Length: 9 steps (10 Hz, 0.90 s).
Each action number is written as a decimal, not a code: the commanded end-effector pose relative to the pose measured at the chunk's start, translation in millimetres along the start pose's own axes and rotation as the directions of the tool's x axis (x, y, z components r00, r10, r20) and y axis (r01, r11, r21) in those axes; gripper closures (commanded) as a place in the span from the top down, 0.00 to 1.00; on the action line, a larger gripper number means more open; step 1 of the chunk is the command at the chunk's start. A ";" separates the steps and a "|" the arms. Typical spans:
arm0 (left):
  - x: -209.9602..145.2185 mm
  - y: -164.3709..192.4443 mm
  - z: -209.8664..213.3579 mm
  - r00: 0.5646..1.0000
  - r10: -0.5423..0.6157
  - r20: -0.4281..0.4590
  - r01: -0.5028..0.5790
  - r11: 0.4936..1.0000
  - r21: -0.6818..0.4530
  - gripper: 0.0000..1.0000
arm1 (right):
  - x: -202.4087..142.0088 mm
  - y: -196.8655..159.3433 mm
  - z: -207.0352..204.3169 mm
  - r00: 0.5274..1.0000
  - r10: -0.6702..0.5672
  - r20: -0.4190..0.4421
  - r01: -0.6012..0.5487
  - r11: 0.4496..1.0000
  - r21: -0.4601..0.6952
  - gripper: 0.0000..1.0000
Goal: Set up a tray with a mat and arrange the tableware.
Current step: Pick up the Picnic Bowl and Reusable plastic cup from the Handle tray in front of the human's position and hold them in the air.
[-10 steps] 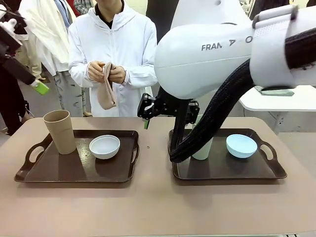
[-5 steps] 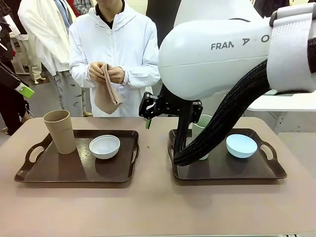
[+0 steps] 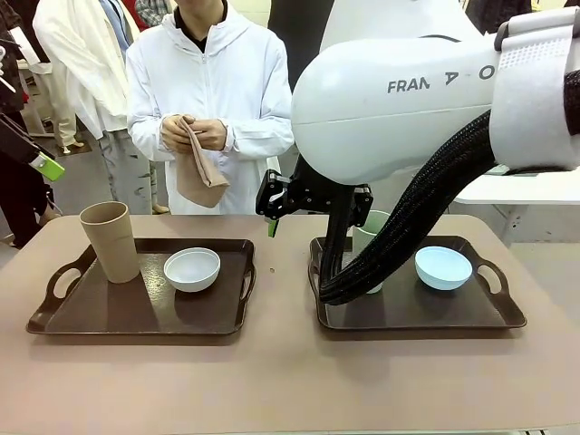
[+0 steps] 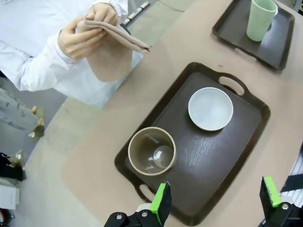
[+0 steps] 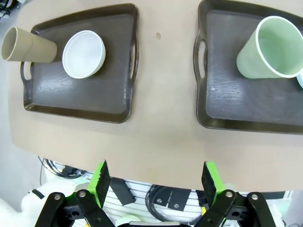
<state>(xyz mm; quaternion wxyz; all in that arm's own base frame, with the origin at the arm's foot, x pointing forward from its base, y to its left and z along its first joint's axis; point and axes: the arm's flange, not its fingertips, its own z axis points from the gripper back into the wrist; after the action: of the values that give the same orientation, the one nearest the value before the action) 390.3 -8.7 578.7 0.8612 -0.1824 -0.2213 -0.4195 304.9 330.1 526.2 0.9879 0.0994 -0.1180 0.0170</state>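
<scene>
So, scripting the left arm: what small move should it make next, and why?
Probably lower the open left claw toward the tan cup to lift it off the left tray: the cup and white bowl sit on bare tray, while the person holds the folded mat, so the tray likely needs clearing first.

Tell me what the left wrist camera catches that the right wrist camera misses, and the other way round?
Left wrist view: the person's hands holding a folded tan cloth beyond the table, and the left end effector, open. Right wrist view: the right end effector, open, with cables below the table's near edge. Both: the tan cup and white bowl on one dark tray, and the pale green cup on the other tray.
</scene>
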 end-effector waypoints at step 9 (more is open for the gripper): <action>-61.0 134.8 -74.9 0.886 -0.425 0.186 0.461 0.853 -0.244 1.00 | 36.0 80.2 -105.6 0.995 -0.086 -0.050 0.078 0.988 -0.137 1.00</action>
<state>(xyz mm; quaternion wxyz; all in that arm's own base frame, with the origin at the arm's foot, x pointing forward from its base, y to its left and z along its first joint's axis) 470.1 55.0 466.8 0.7096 -0.2452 -0.2578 -0.6082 342.8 404.4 452.2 0.9958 0.0482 -0.0776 -0.0073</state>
